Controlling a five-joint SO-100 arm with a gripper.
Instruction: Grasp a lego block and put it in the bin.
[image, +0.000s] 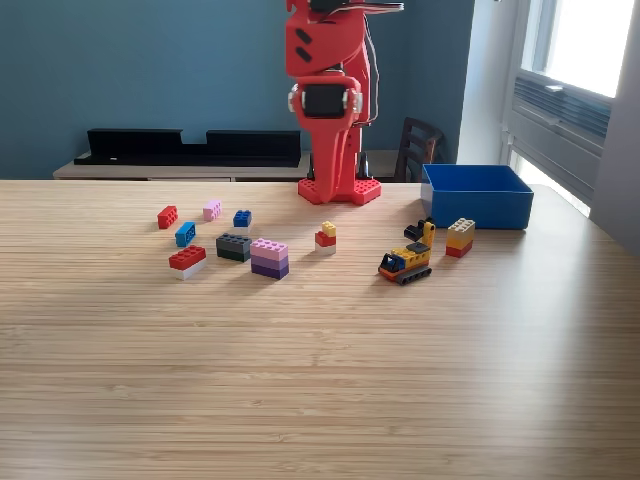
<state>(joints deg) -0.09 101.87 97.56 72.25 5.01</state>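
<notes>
Several lego blocks lie on the wooden table (320, 380). At the exterior view's left are a red one (167, 216), a pink one (212, 209), two blue ones (242, 218) (185, 234), a red-on-white one (187, 260), a dark grey one (233, 246) and a pink-on-purple stack (269, 257). A small yellow-red-white stack (326, 237) sits mid-table. A tan-and-red stack (460, 237) stands just in front of the blue bin (476, 195) at the right. The red arm (330, 110) stands upright at the back centre. Its top runs out of frame, but the gripper is in view.
A yellow lego digger on tracks (408, 258) sits between the middle stack and the bin. Behind the table are a black shelf unit (190, 147) and a dark chair (418, 148). The arm's red base (340, 189) sits left of the bin.
</notes>
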